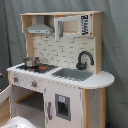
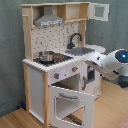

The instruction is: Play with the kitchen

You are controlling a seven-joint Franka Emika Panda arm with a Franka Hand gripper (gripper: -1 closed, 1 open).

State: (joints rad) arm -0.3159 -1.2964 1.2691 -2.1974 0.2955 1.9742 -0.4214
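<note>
The kitchen (image 1: 60, 70) stands upright on a wooden floor (image 2: 15, 119) in front of a grey curtain (image 2: 10, 50), filling most of both exterior views. It is built of pale wood and white panels, with a dotted backboard (image 2: 52, 37), a grey hood (image 1: 39, 29) under the top shelf and an upper cabinet whose door (image 2: 99, 11) is swung open. On its surface, a small metal pot (image 1: 31, 62) sits on the black stove (image 1: 40, 67), and the black faucet (image 1: 83, 59) arches over the grey sink (image 1: 72, 74). The lower oven door (image 2: 71, 104) hangs open, swung outward from the front.

In the second exterior view the white robot arm (image 2: 107, 60) reaches in from the second exterior view's right, level with the surface's front edge beside the sink end of the kitchen. The end effector itself cannot be made out there, so whether it is released, clenched or grasping anything cannot be told. The first exterior view shows no arm clearly.

A dark label (image 1: 84, 24) with pale marks sits on the upper cabinet in the first exterior view; its writing cannot be read.
</note>
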